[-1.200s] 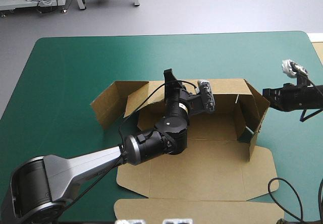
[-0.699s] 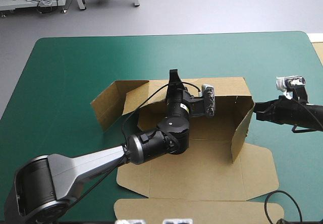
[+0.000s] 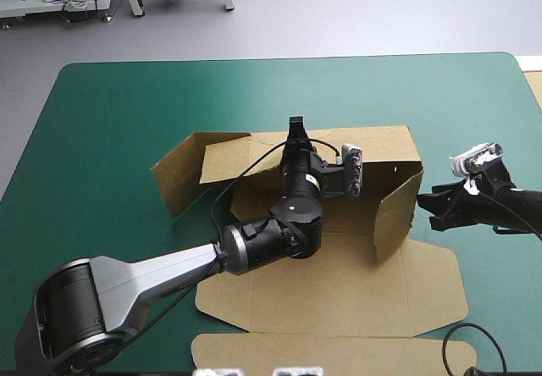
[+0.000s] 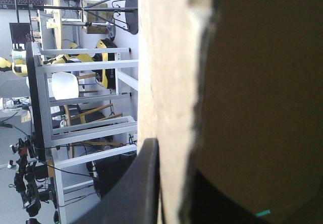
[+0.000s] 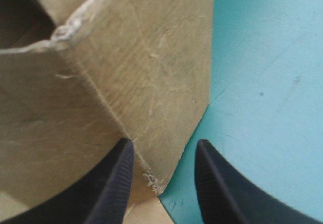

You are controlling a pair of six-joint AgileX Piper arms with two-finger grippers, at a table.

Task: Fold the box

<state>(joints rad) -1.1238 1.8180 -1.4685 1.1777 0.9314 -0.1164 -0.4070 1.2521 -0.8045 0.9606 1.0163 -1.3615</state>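
Box (image 3: pixel 356 274) lay at the middle of the table (image 3: pixel 118 122), walls half raised: left gripper (image 3: pixel 295 135) pinched its 12 o'clock wall (image 3: pixel 381 143), while right gripper (image 3: pixel 428 209), open and empty, stood at the 3 o'clock wall (image 3: pixel 394 215), which probably needed pushing upright next.

Soft, even light from above falls on the worktop (image 3: pixel 127 113), with only faint, short shadows beside the raised walls of the box (image 3: pixel 339 283). In the left wrist view its inner face lies in deep shade against a bright background.
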